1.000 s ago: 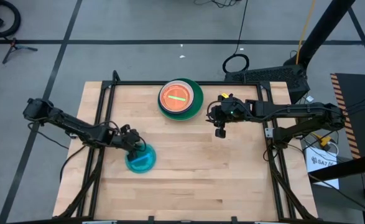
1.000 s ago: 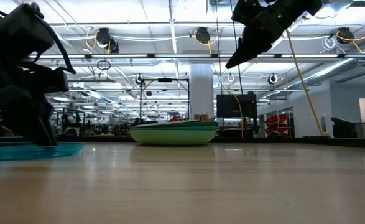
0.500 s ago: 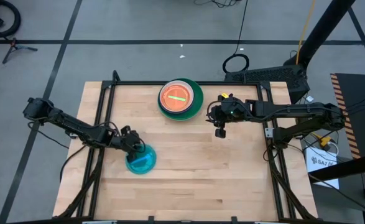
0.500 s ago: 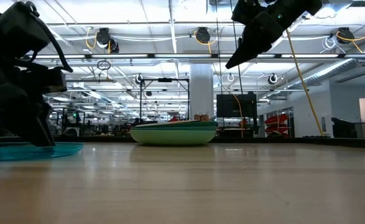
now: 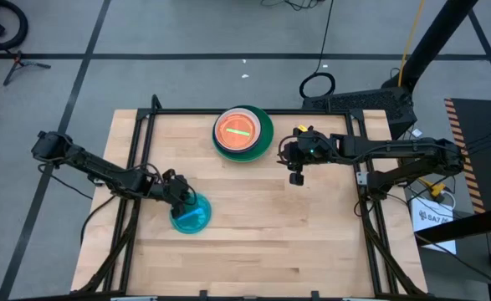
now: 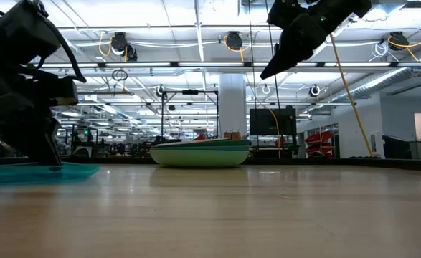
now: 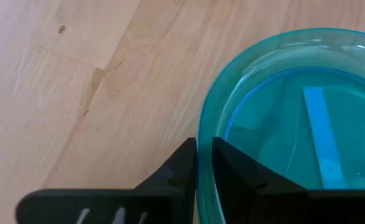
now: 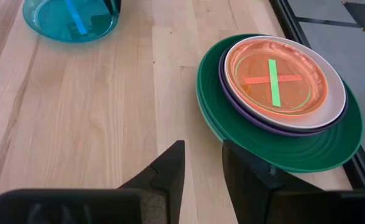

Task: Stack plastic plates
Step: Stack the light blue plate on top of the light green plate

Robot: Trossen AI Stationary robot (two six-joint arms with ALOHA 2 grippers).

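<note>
With my left gripper (image 7: 204, 163) closing on the near-left rim of the teal plate (image 5: 191, 217), I wanted a firm, level hold before carrying it to the stack (image 5: 243, 132) at the far edge, while my right gripper (image 5: 296, 177) hung open beside that stack.

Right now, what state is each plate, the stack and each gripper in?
teal plate: flat on the table, apart from the stack, rim between the left gripper's fingers, a blue strip showing inside.
stack: orange plate on top, then white, purple, dark green, pale green plate lowest in view.
left gripper: closing on the teal plate's rim.
right gripper: open, empty, raised beside the stack.
</note>
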